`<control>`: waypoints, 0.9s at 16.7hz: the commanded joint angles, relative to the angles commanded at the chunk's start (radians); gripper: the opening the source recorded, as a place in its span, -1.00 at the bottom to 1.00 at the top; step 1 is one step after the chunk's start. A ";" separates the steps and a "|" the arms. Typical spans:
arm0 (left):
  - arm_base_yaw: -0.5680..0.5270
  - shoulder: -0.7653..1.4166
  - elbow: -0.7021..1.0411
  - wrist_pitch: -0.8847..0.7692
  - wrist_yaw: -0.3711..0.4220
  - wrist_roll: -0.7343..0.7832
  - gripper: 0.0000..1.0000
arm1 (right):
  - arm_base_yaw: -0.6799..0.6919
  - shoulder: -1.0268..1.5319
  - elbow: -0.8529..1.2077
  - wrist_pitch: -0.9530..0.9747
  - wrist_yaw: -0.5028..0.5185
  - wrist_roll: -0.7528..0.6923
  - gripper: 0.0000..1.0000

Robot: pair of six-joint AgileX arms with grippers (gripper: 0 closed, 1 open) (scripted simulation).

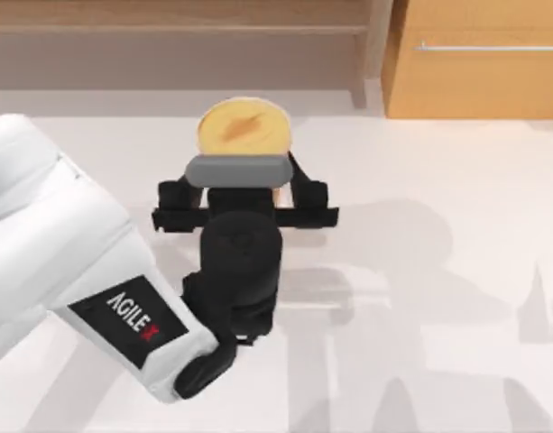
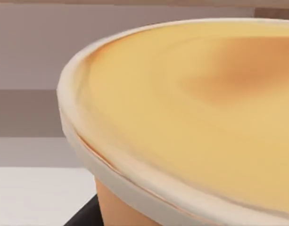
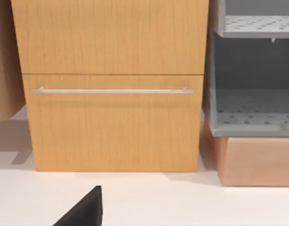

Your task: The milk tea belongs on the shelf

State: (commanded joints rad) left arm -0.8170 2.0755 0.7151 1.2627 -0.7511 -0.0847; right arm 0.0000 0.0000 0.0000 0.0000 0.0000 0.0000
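Observation:
The milk tea (image 1: 244, 126) is an orange-brown cup with a round yellow lid, seen from above just in front of the shelf (image 1: 168, 18). My left gripper (image 1: 246, 183) is at the cup's near side, its black fingers on either side of the cup body below the lid, shut on it. The left wrist view looks across the lid (image 2: 191, 117) from very close, with the cup wall (image 2: 120, 209) under its rim. The shelf's light-brown plank has a grey-brown recess (image 1: 168, 59) under it and a post (image 1: 375, 45) at its right end.
An orange-wood cabinet (image 1: 479, 59) with a silver bar handle (image 3: 113, 91) stands right of the shelf. Grey perforated racks (image 3: 252, 84) sit on a light wooden block beside it. A black part of my right gripper (image 3: 85, 209) hangs over the white table (image 1: 438, 271).

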 joint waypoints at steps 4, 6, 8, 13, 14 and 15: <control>0.028 -0.083 0.035 -0.122 0.045 0.003 -1.00 | 0.000 0.000 0.000 0.000 0.000 0.000 1.00; 0.059 -0.123 0.065 -0.186 0.077 0.007 -1.00 | 0.000 0.000 0.000 0.000 0.000 0.000 1.00; 0.096 -0.157 0.106 -0.245 0.108 0.012 -1.00 | 0.000 0.000 0.000 0.000 0.000 0.000 1.00; 0.207 -0.224 0.230 -0.370 0.190 0.020 -1.00 | 0.000 0.000 0.000 0.000 0.000 0.000 1.00; 0.230 -0.228 0.251 -0.402 0.209 0.021 -1.00 | 0.000 0.000 0.000 0.000 0.000 0.000 1.00; 0.253 -0.231 0.275 -0.438 0.229 0.022 -1.00 | 0.000 0.000 0.000 0.000 0.000 0.000 1.00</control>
State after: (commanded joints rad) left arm -0.5635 1.8441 0.9897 0.8252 -0.5221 -0.0631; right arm 0.0000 0.0000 0.0000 0.0000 0.0000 0.0000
